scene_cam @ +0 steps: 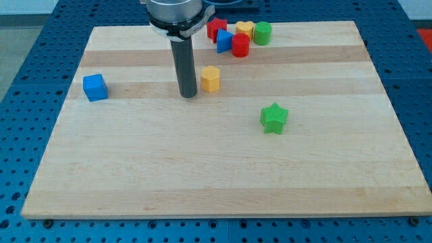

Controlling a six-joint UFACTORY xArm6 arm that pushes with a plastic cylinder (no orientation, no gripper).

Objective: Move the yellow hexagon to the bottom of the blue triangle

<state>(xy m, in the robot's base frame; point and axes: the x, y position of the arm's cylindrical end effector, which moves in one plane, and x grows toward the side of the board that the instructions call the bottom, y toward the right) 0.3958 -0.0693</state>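
The yellow hexagon stands on the wooden board, left of centre in the upper half. My tip rests on the board just to the hexagon's left, a small gap apart. The blue triangle lies near the view's top, in a cluster of blocks, up and slightly right of the hexagon.
The cluster at the top holds a red block, a red cylinder, a yellow heart and a green cylinder. A blue cube sits at the left. A green star sits right of centre.
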